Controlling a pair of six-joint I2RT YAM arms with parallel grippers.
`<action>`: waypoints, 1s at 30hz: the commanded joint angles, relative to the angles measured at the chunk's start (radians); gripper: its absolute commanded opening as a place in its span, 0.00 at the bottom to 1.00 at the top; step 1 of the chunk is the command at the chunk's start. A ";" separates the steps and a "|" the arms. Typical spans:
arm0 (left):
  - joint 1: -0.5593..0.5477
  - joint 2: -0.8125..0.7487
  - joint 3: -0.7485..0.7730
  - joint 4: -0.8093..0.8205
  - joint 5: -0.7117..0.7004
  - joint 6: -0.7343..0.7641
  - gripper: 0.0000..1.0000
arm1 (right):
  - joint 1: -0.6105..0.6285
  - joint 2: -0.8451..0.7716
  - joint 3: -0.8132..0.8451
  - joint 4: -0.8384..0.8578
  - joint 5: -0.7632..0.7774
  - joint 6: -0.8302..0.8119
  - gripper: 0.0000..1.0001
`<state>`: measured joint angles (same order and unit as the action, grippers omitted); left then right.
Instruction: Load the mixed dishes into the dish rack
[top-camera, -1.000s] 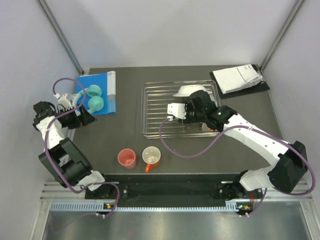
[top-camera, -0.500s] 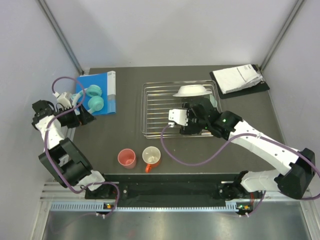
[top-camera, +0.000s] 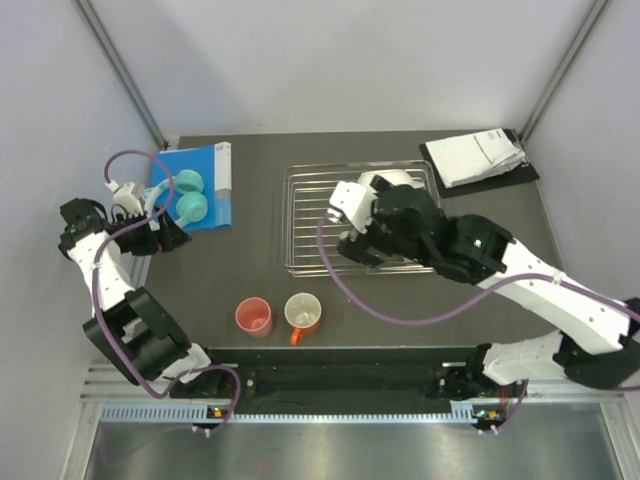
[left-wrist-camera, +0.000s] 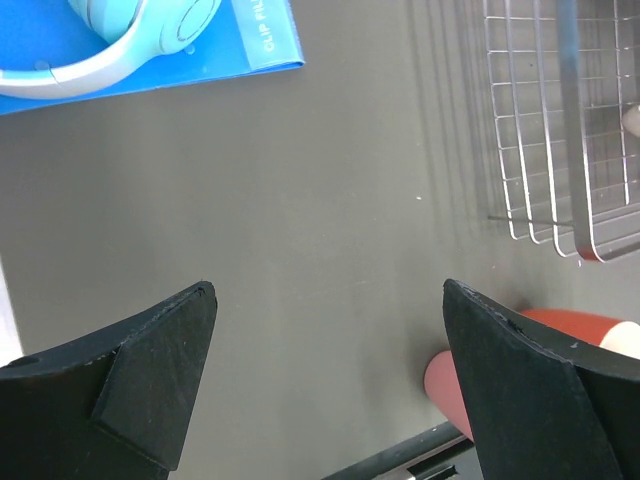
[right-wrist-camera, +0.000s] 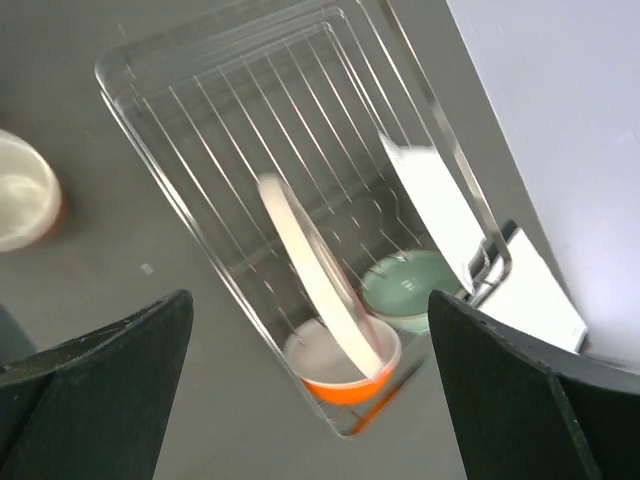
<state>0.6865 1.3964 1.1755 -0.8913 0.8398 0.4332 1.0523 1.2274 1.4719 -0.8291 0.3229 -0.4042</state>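
Silver wire dish rack (top-camera: 310, 215) flat on dark bench (top-camera: 250, 250). Inside: cream plate (right-wrist-camera: 310, 260) on edge, tilted, over orange white-lined bowl (right-wrist-camera: 340, 380); mint-green bowl (right-wrist-camera: 415, 285) just beside; white shallow bowl (top-camera: 396, 179) at far end. Outside, nearer: pink cup (top-camera: 254, 317) and orange white-lined mug (top-camera: 303, 312), upright, side by side.

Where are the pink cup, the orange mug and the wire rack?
pink cup (top-camera: 254, 317): top view, its open mouth.
orange mug (top-camera: 302, 312): top view, its white inside.
dish rack (top-camera: 308, 215): top view, bare bars at its left.

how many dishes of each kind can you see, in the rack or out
cups: 2, pink cup and orange mug
bowls: 3, orange bowl, green bowl, white bowl
plates: 1, plate
total: 6
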 joint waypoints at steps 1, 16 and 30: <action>-0.001 -0.100 0.055 -0.060 0.034 0.042 0.99 | 0.182 0.171 0.208 -0.098 0.256 0.290 1.00; -0.002 -0.336 0.056 -0.210 0.140 -0.008 0.99 | 0.341 0.291 -0.084 0.222 0.099 0.614 1.00; -0.001 -0.362 -0.004 -0.230 0.084 -0.017 0.99 | 0.351 0.474 -0.067 0.352 -0.036 0.593 0.83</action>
<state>0.6857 1.0538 1.1816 -1.1164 0.9215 0.4175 1.3987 1.6459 1.3636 -0.5327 0.3305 0.1871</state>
